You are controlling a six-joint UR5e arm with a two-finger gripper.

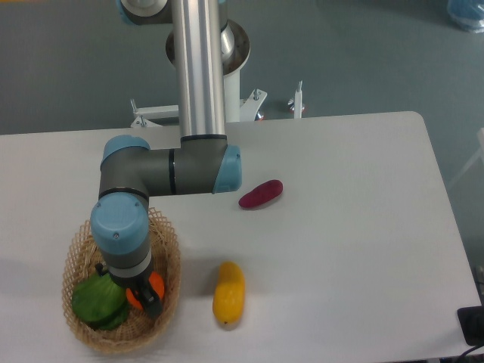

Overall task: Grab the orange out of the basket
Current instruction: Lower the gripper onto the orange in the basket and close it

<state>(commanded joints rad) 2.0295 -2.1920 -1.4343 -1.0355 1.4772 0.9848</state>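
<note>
Reaching into the basket (168, 261), we should centre the hand (145, 296) on the orange (155, 286); its fingers are open.

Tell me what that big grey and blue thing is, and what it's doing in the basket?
That is a robot arm. One camera looks down on it from above the white table. At the end of the arm is a gripper, a hand with two fingers. It is reaching down into the woven basket, right at a small orange. The arm hides most of the gripper, but the fingers have not closed on the orange yet. Next to the orange in the basket sits something green. Outside the basket, on the table, lie a long yellow fruit and a purple sweet potato.
</note>
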